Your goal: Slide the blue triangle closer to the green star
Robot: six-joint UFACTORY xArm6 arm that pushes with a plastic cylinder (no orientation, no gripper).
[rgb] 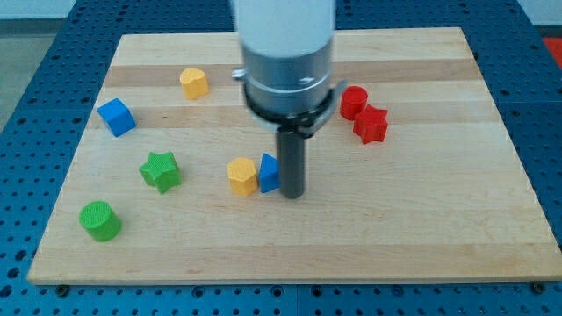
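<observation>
The blue triangle (269, 173) lies near the board's middle, partly hidden by my rod. My tip (291, 194) touches its right side. A yellow block (241, 175) sits right against the triangle's left side. The green star (160, 170) lies further to the view's left, about a hand's width from the yellow block.
A green cylinder (100, 220) sits at the lower left. A blue cube (116, 117) is at the left, a yellow heart block (194, 82) at the upper left. A red cylinder (353, 102) and red star (371, 124) lie at the right. The wooden board (421, 228) rests on a blue pegboard.
</observation>
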